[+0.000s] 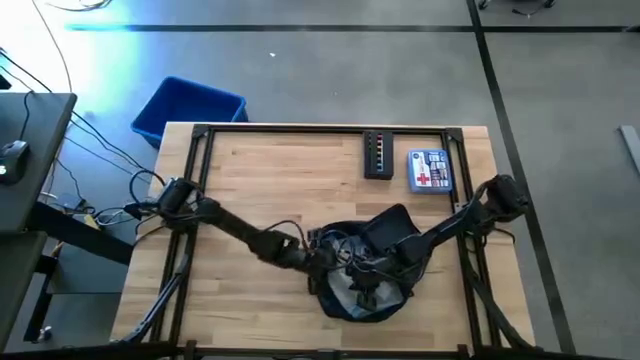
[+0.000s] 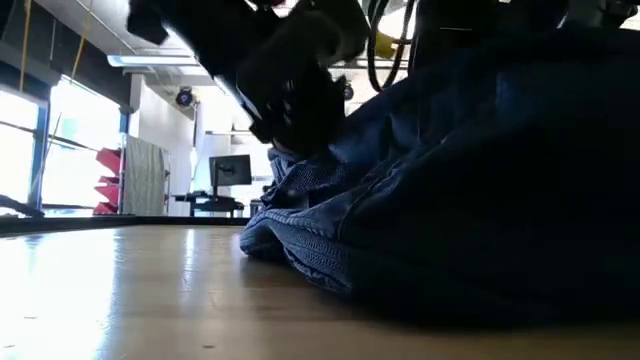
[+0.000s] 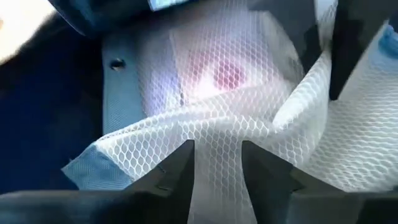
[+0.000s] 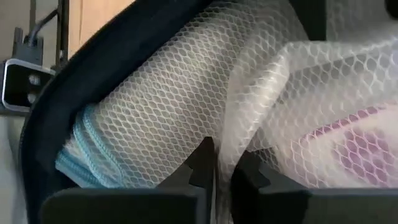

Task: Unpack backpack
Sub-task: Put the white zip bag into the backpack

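My left claw (image 3: 217, 165) is open and my right claw (image 4: 224, 168), inside the backpack (image 1: 362, 290), pinches white mesh (image 3: 211, 134); hard pulls risk tearing it.

Off-task items on and around the wooden table

A black remote-like bar (image 1: 378, 155) and a pale card with a red cross (image 1: 430, 170) lie side by side, well beyond the grippers toward the table's (image 1: 280, 180) far edge; a blue bin (image 1: 188, 108) sits on the floor past the left arm's corner.
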### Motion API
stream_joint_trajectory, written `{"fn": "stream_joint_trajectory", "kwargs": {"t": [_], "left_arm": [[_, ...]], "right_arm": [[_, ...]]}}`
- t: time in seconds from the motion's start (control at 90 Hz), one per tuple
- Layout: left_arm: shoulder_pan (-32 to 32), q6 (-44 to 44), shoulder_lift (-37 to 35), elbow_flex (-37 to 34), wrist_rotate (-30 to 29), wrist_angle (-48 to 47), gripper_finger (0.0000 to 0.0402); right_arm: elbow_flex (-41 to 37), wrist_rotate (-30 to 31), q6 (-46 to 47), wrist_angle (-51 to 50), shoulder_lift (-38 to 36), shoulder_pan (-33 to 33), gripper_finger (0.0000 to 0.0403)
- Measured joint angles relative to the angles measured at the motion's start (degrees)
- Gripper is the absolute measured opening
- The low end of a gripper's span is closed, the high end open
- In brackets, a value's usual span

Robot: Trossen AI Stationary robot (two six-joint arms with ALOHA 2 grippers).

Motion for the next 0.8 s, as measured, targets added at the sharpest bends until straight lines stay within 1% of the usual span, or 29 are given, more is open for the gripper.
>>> {"fn": "stream_joint_trajectory", "kwargs": {"t": [0.156,0.289,0.389,0.489,0.578,0.656,0.7,0.8], "left_arm": [[0.09,-0.53,1.67,0.07,1.03,-0.12,0.0093],[-0.07,-0.5,1.72,0.04,1.05,-0.91,0.009],[-0.07,-0.5,1.72,0.02,1.07,-1.19,0.009],[-0.07,-0.48,1.72,0.0,1.08,-1.68,0.009],[-0.12,-0.45,1.58,-0.03,1.1,-2.19,0.009],[-0.37,-0.44,1.44,-0.07,1.08,-2.48,0.009],[-0.51,-0.36,1.43,-0.07,1.05,-2.55,0.009],[-0.77,-0.39,1.06,-0.09,1.18,-3.52,0.009]], "right_arm": [[-0.07,-0.36,-1.96,-1.94,-3.14,0.04,0.007],[0.78,-0.07,-1.96,-7.01,-7.45,0.59,0.0102],[2.84,5.2,-2.86,-11.37,-10.34,2.49,0.0107],[3.99,11.33,-4.06,-10.71,-11.62,4.91,0.0107],[4.0,13.76,-3.07,-10.39,-10.18,6.03,0.0107],[4.02,14.75,-2.14,-9.06,-6.93,6.38,0.0107],[4.0,13.95,-2.16,-7.37,-4.6,6.49,0.0107],[4.02,9.94,-2.83,-2.99,0.43,6.47,0.0107]]}}
